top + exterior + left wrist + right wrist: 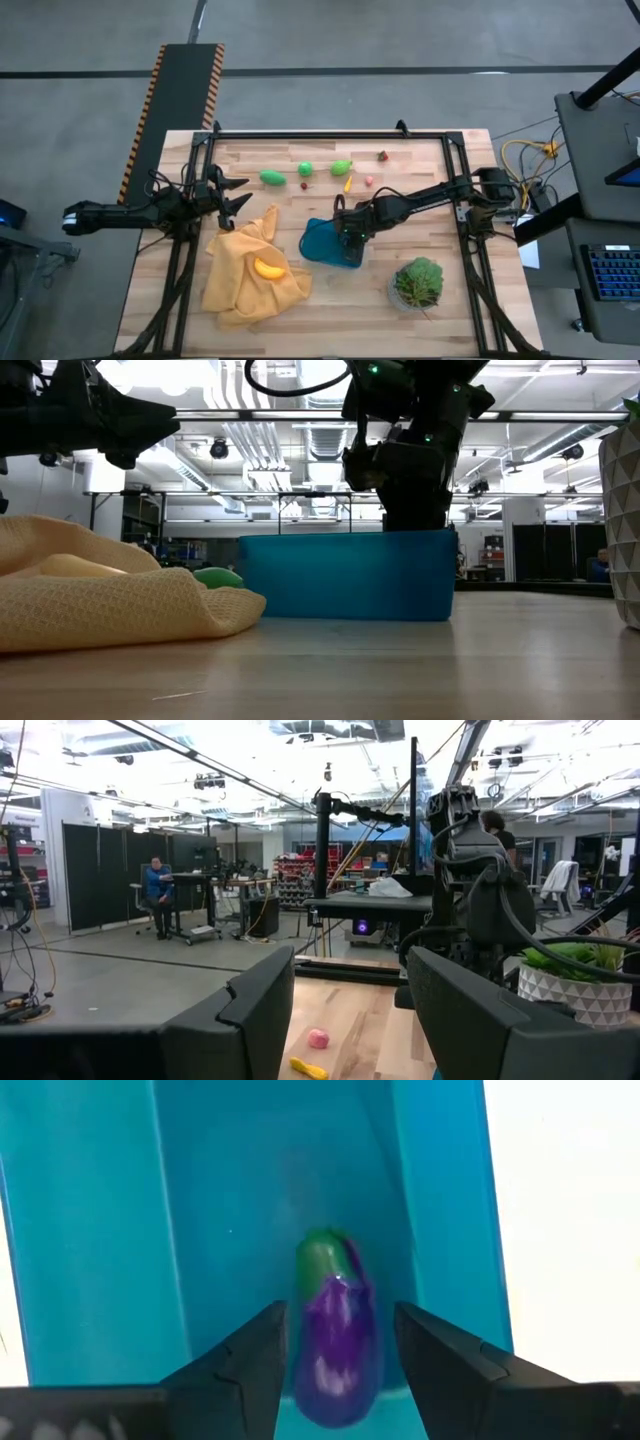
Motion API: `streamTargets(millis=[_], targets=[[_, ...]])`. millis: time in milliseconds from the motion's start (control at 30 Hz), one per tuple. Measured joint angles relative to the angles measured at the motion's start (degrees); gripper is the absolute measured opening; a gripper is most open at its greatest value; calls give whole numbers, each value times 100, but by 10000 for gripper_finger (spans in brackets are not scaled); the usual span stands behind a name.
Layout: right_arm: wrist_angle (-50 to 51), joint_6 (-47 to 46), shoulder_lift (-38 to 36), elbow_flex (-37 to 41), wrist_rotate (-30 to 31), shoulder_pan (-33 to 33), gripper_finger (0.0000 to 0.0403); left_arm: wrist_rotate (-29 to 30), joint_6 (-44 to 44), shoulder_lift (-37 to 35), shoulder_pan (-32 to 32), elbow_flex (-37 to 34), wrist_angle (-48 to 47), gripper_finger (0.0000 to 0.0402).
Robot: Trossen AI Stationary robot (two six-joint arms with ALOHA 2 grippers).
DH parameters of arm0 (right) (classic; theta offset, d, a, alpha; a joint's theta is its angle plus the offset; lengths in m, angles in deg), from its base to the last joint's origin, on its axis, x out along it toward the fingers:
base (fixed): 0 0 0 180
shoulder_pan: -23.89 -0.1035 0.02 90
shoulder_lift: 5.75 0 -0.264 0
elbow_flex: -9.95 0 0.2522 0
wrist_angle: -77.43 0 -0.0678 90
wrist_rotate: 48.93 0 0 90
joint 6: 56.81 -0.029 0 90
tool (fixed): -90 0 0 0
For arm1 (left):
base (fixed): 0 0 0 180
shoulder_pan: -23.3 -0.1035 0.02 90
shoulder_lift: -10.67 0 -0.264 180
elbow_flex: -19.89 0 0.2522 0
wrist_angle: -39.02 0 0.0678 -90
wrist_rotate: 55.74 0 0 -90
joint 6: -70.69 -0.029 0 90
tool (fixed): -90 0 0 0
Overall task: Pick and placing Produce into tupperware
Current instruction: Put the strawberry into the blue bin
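Eggplant going into the tupperware

The left claw (236, 193) waits spread beside the yellow cloth (252, 268); the right claw (335, 1342) hangs inside the teal tupperware (322, 243), jaws parted around a purple eggplant (335, 1330) apparently just let go; other produce (273, 178) lies beyond on the table (330, 310).

The high view looks straight down on the whole table (400, 330). The low view faces level across it, close in front of the tupperware (345, 575), which the right wrist view peers into from just above.
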Motion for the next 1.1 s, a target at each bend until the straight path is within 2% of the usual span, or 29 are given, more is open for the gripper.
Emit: streamTargets(millis=[433,867,1100], targets=[[23,18,-32,-301,-46,0,179,2,0,3,0,1,0,183],[53,1071,-48,-1385,-21,31,180,0,0,-4,0,-1,-1,183],[442,1715,-50,-1982,927,102,180,2,0,-5,1,0,-1,183]])
